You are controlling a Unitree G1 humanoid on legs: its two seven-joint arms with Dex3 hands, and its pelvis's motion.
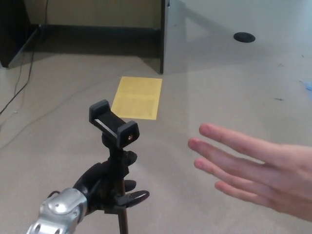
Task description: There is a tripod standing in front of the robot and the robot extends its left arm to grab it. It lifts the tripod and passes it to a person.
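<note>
Grey carpeted floor (204, 87) was seen behind, with a yellow sheet (137, 97) on it; the tripod (116, 141) was gripped at its stem by the left hand (105, 187); a person's hand (253, 168) was held open just beside it.

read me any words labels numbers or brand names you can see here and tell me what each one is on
None can be read. The black tripod with its phone clamp, the yellow sheet on the floor and the robot's black left hand show no legible writing.
</note>
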